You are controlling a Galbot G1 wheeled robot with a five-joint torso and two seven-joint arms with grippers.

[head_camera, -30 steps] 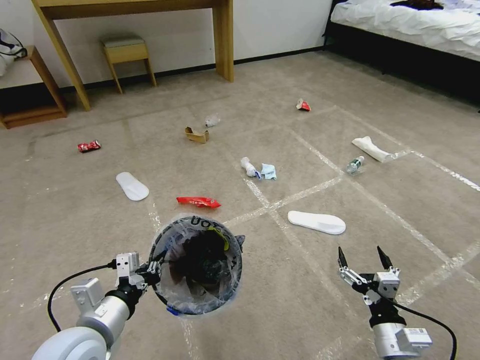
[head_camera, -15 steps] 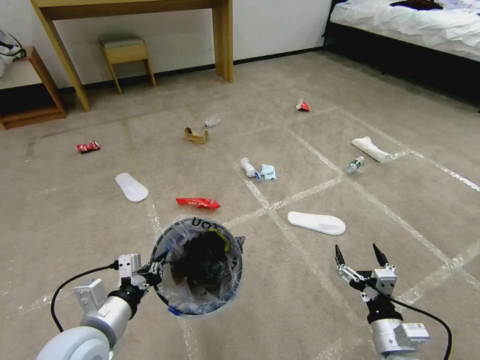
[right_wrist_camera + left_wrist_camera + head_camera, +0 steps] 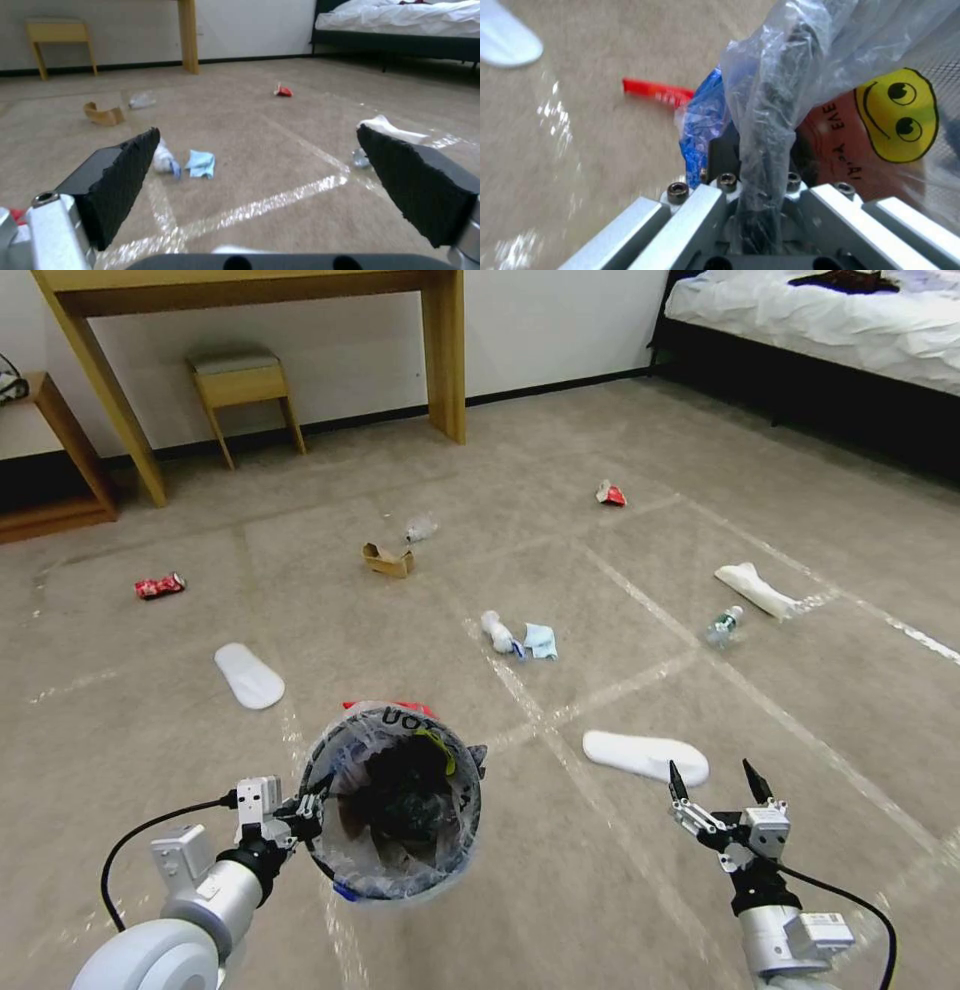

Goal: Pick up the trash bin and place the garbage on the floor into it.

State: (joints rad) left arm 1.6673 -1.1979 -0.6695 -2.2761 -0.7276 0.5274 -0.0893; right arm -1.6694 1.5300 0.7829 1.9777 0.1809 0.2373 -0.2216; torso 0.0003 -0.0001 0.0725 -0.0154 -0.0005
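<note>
My left gripper (image 3: 305, 818) is shut on the rim of the trash bin (image 3: 395, 815), holding it above the carpet floor (image 3: 560, 890); the left wrist view has the bag-lined rim (image 3: 775, 112) clamped between the fingers. A red foil wrapper (image 3: 395, 707) peeks out behind the bin. My right gripper (image 3: 712, 780) hangs open, just short of a white slipper (image 3: 645, 757). Farther off lie a blue mask (image 3: 540, 640), another slipper (image 3: 248, 675), a cardboard scrap (image 3: 388, 560), a plastic wad (image 3: 421, 529) and a red can (image 3: 160, 586).
A small bottle (image 3: 722, 627), a white folded piece (image 3: 757, 590) and a red scrap (image 3: 610, 494) lie to the right. A wooden desk leg (image 3: 442, 355) and stool (image 3: 243, 385) stand at the back wall, a bed (image 3: 830, 320) at the far right.
The whole picture has shifted: the floor litter sits lower and nearer, so the camera moved forward. The red wrapper is now half hidden behind the bin, and the slipper lies by the right gripper.
</note>
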